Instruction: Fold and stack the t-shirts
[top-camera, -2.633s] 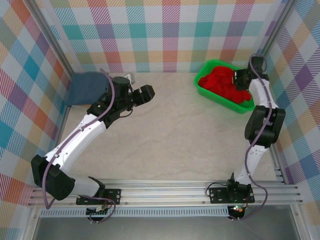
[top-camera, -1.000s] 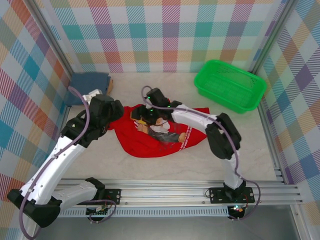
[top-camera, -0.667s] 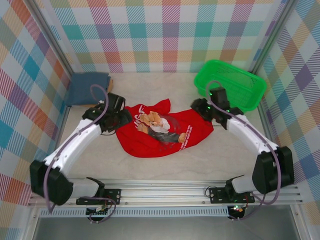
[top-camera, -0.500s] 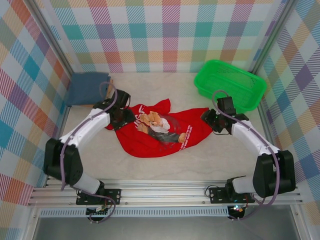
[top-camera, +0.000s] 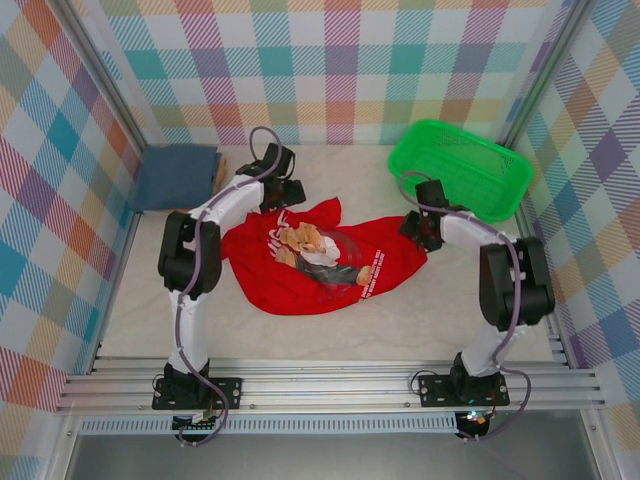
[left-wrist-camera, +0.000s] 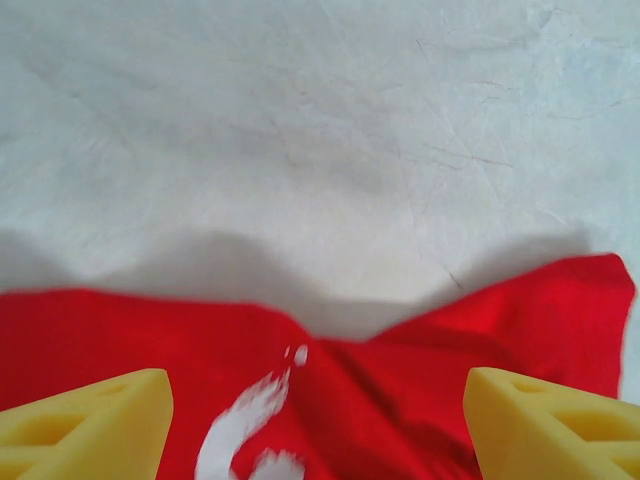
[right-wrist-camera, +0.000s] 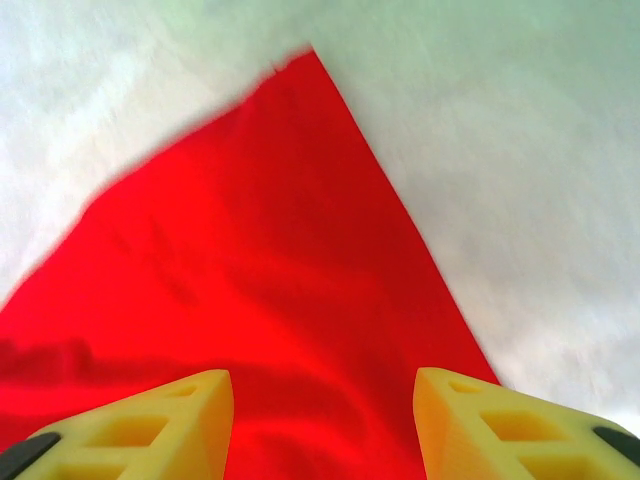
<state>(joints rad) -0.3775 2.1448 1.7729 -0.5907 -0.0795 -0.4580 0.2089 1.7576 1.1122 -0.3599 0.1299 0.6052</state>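
Red t-shirt (top-camera: 285, 285) lies at the centre of the worktop (top-camera: 330, 345), print side up. The cartoon print (top-camera: 322, 255) is readable, but the cloth is rumpled. Its outline is ragged, with a peak at 12 o'clock and a pointed corner at 3 o'clock.

Slate-blue t-shirt (top-camera: 178, 175) sits in the 10 o'clock corner of the worktop as a compact square, well apart from the red one. I judge it already folded and the seat of the stack.

Green mesh basket (top-camera: 460, 172) at 1 o'clock has nothing in it, so I judge no more shirts are waiting.

Left arm (top-camera: 186, 320) reaches to the red shirt's 11 o'clock edge. From the left wrist, the jaws stand wide over the hem (left-wrist-camera: 400, 390). White lettering (left-wrist-camera: 245, 415) lies between them and bare worktop (left-wrist-camera: 300, 120) beyond. Nothing is pinched.

Right arm (top-camera: 470, 228) is at the shirt's 3 o'clock corner. From the right wrist, the jaws stand moderately apart. They straddle the pointed corner (right-wrist-camera: 280, 260), which lies flat on the worktop and is not gripped.

Progress, as I judge it: about halfway. One shirt is done and the second is unloaded but neither flattened nor folded.

Left to do:
- take both edges and pull the red shirt flat
- fold it
- carry it to 10 o'clock onto the blue one

Risk: a shallow bite at the thin corner could slip.
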